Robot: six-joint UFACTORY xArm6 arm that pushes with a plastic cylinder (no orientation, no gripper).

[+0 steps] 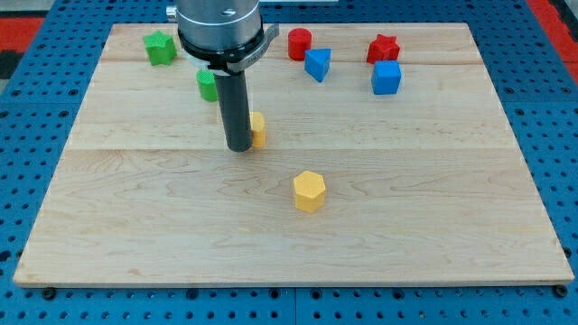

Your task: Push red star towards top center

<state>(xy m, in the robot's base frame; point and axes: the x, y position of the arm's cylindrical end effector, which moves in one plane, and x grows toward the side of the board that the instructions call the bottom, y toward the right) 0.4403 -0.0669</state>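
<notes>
The tip (240, 147) sits mid-desk (433, 226) beside a yellow block (258, 129), no jaws to report, approach pending: it must circle right of the red star (383, 48).

One camera only, looking down at a slant from the near edge of the desk (289, 244), close enough that the board nearly fills the view.
</notes>
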